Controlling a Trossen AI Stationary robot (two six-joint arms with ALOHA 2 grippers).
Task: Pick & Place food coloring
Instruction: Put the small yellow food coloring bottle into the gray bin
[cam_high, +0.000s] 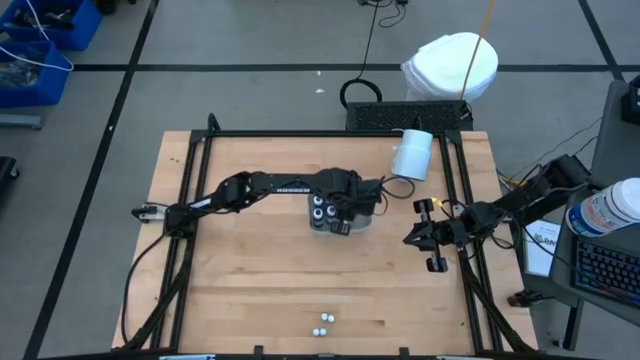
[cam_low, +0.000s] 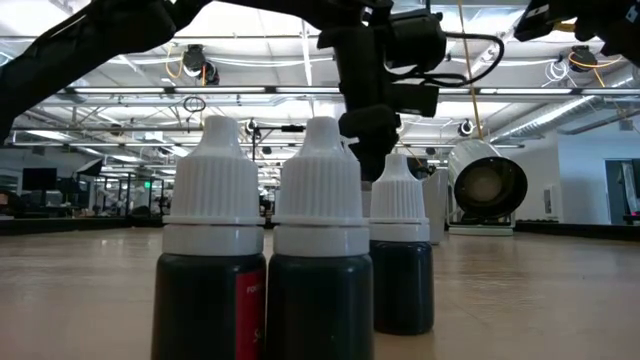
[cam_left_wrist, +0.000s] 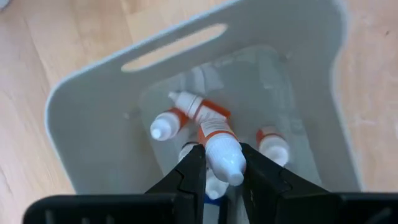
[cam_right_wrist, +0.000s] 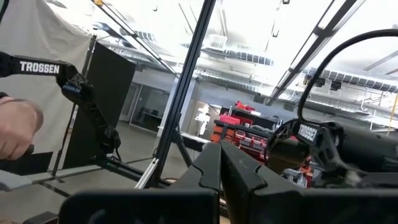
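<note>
Wooden table (cam_high: 250, 290): left gripper (cam_left_wrist: 219, 171) pinches a food coloring bottle (cam_left_wrist: 221, 149) over grey tray (cam_left_wrist: 298, 37); an early release risks toppling bottles below.

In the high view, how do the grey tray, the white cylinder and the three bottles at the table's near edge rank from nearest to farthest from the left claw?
1. Grey tray: directly under the left claw, at the table's middle.
2. White cylinder: behind it, toward the right rear.
3. Three bottles: farthest, at the table's near edge.
</note>
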